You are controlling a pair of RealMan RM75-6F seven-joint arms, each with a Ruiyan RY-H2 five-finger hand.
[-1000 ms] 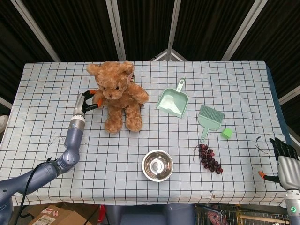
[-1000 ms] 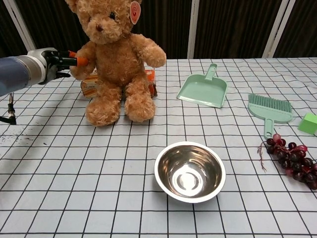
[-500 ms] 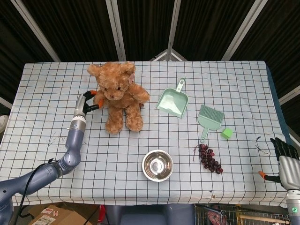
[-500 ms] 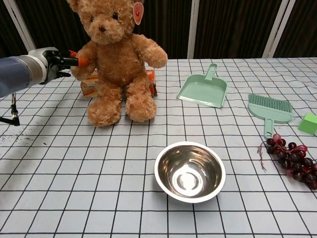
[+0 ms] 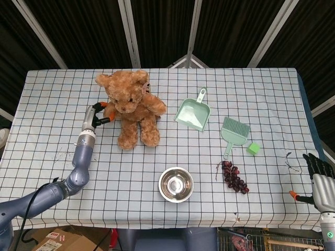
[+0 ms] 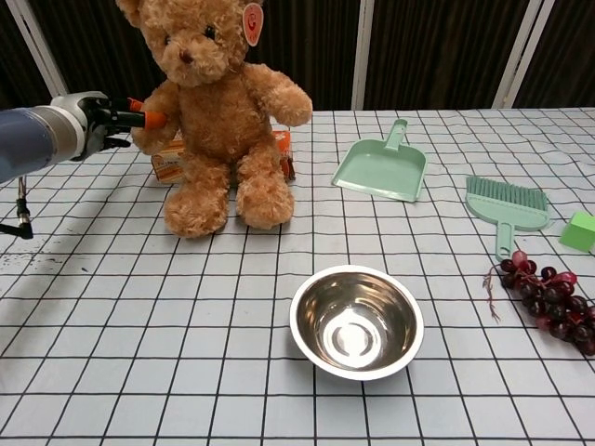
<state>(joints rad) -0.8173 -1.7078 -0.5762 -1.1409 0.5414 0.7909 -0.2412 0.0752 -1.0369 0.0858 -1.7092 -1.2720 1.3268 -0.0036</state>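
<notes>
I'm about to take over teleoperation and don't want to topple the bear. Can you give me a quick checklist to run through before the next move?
1. Left hand contact with teddy bear: fingertips at the bear's arm; firm grip cannot tell.
2. Bear upright: ok, sitting, head leaning slightly.
3. Orange box behind the bear: close against it, may be knocked; not ok.
4. Steel bowl clear of the bear: ok, apart in front.
5. Right hand out of the way: ok, at the table's edge, holding nothing.
6. Dustpan, brush, grapes: ok, away from the bear.
</notes>
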